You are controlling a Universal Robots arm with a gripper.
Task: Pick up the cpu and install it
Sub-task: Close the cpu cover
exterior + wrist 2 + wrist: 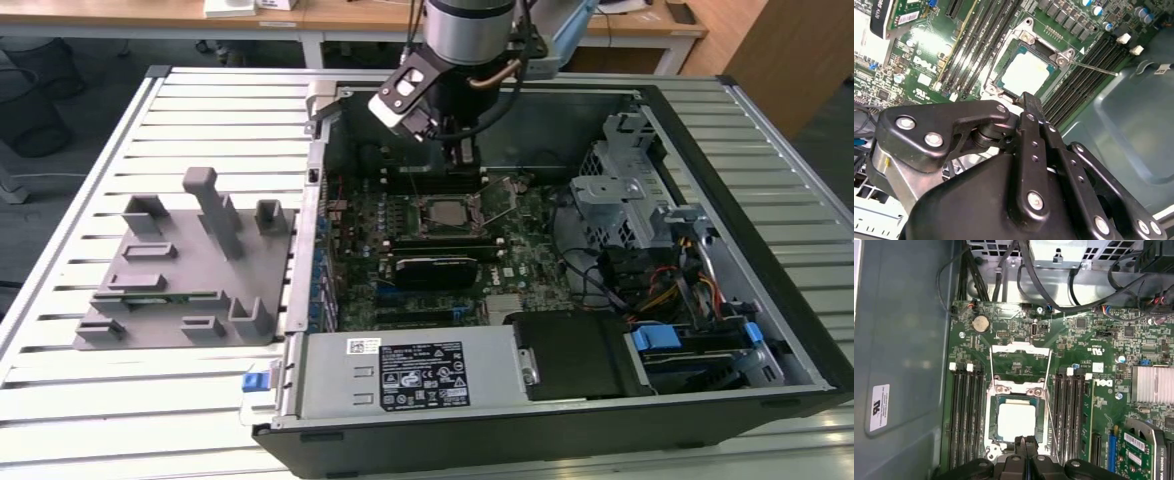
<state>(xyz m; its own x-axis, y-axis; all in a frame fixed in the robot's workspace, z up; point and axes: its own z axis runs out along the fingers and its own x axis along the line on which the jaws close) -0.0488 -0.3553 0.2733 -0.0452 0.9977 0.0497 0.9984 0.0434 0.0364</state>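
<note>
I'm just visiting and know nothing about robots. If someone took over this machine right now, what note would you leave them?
Gripper: shut, holding nothing, tips raised above the socket area.
The cpu: lying flat in the motherboard socket, silvery top up.
Done: the cpu is placed in the socket.
Left: the metal retaining frame stands flipped open, not yet closed over the cpu.

- The slatted counter [200,120] is lit brightly and evenly from above in the exterior view, and a pale sheen is carried along its ribs.
- The inside of the computer case [574,125] is left darker, shaded by its own walls.
- The top of the cpu [1015,421] is washed out almost to white by glare in both wrist views [1025,74].
- The finned heatsink [1153,384] is similarly overexposed.
</note>
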